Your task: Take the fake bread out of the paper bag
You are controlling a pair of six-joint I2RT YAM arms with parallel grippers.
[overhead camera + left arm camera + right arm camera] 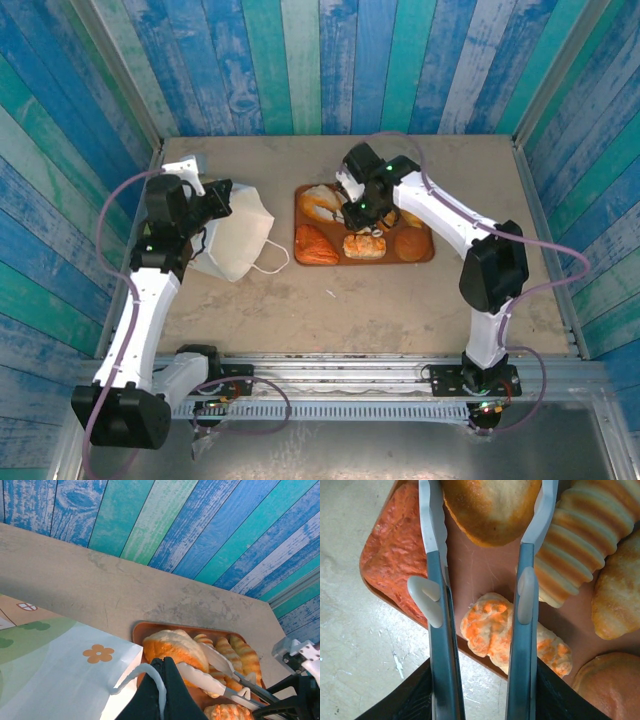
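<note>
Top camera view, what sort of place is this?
Probably a staged robot test booth, not a real bakery: a beige tabletop boxed in by blue and teal plank walls, two robot arms bolted to a rail at its near edge, and toy pastries on a tray beside a paper bag.

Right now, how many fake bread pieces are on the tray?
7: oval loaf between the right fingers, red piece at the left of the tray, braided piece at its near edge, ridged croissant, smoother pastry beside it, another long pastry at the back right, round bun. More may hide in the bag.
</note>
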